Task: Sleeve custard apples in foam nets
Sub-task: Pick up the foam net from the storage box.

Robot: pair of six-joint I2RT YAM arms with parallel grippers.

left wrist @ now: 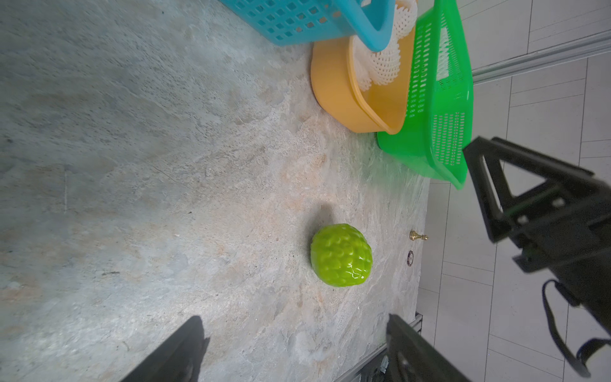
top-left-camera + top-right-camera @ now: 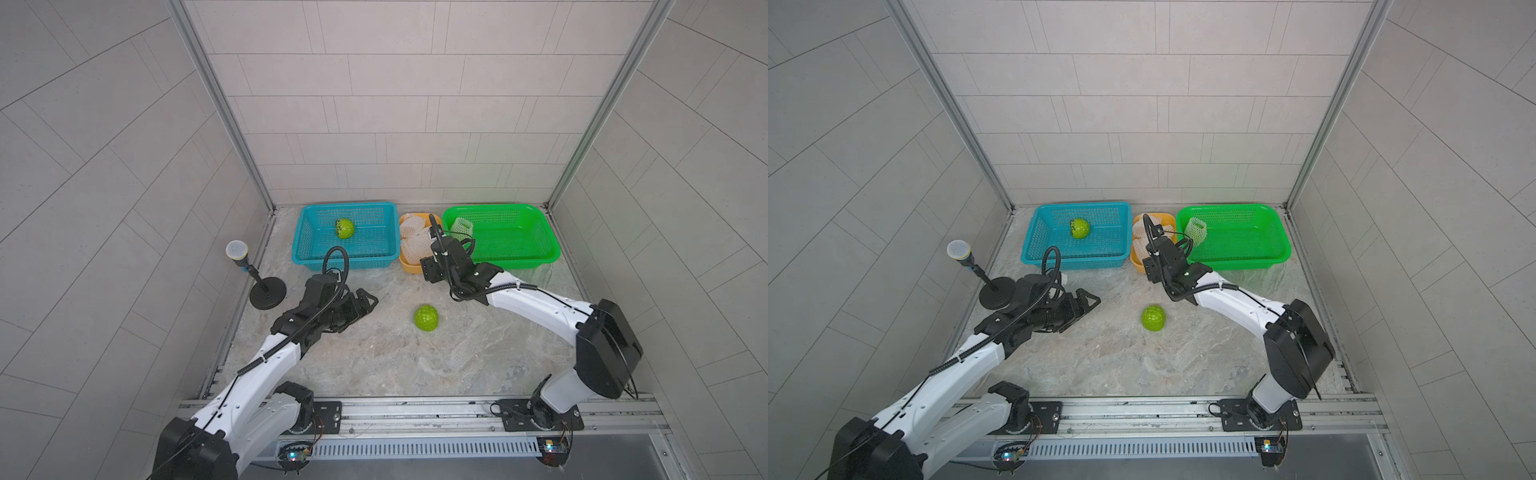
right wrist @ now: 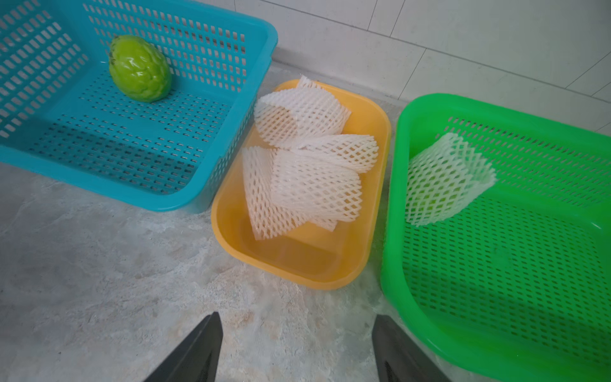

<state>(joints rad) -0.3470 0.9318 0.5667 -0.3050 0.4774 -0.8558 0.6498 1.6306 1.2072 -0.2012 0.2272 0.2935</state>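
Status: one custard apple point(image 2: 426, 318) lies loose on the table point(image 2: 374, 365), just below centre of the frame in both top views and apart from everything else. A second custard apple point(image 2: 345, 228) rests bare in the blue basket point(image 2: 299, 249), upper centre-left. A third fruit, already netted point(image 3: 443, 180), lies in the green basket point(image 2: 540, 249), upper centre-right. The spare foam nets point(image 3: 310, 172) are heaped, overlapping, in the yellow tray point(image 3: 297, 271) between the two baskets. The right claw point(image 3: 296, 316) hangs just short of the tray's near end, jaws apart and empty. The left claw point(image 1: 296, 322) hovers at centre-left, also spread and empty, facing the loose fruit. Assessment: the step in hand appears to be fetching a net. Recommendation: pinch only the topmost net, by one free edge near its mouth, because the sleeves overlap and a deep grab would likely drag up two. Lift it straight clear of the tray wall before turning. The loose fruit looks glossy and round, so the left claw should take it across its widest part, or it may roll or squirt free.
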